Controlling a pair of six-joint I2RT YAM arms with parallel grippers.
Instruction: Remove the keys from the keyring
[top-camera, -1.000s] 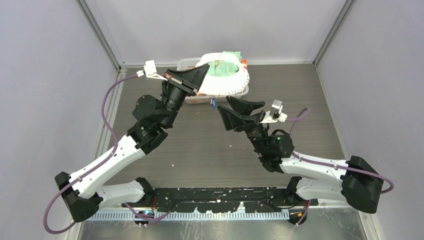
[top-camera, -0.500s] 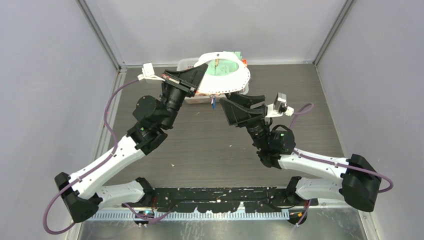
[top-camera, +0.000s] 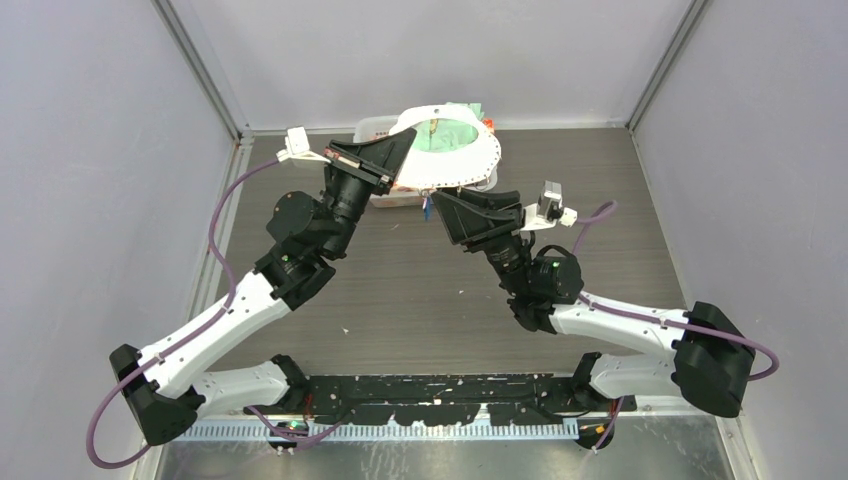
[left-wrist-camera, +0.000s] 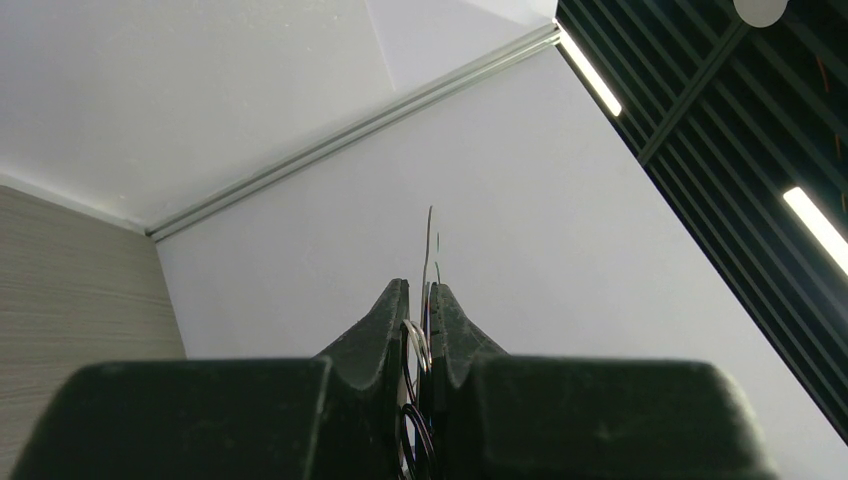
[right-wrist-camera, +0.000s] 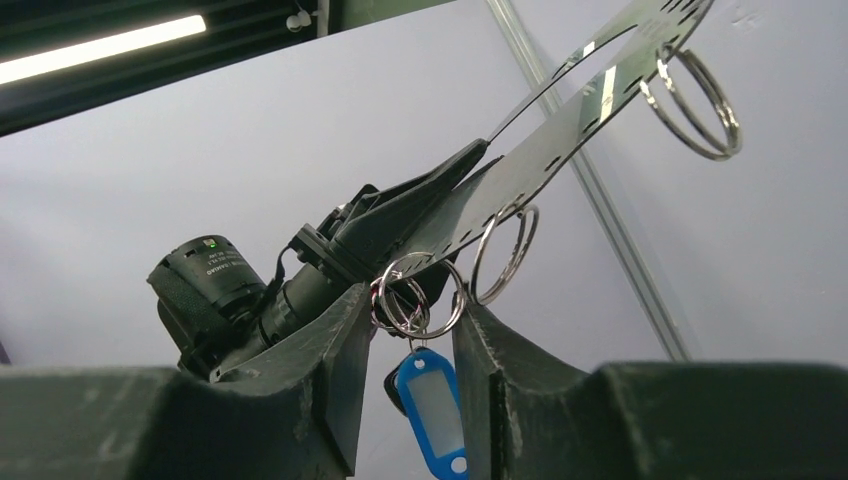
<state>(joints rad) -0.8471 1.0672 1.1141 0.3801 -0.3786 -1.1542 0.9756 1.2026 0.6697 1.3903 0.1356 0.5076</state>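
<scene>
Watching the keyring (right-wrist-camera: 560, 130) held aloft, its rim running toward the right arm | left gripper (left-wrist-camera: 418, 300) clamped on the rim's far side | right gripper (right-wrist-camera: 410, 310) nearer, fingers apart astride a small loop (right-wrist-camera: 420, 295) | keys (right-wrist-camera: 430, 400) hanging straight down from that loop, between those fingers.

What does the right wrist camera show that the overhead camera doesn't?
Only the wrist camera: separate silver loops hanging from the grey plate, and a ceiling light. Only overhead: the whole left arm and right arm, the table and a white basket. Both: the plate, the blue tag, and the left jaws clamping the plate.
</scene>
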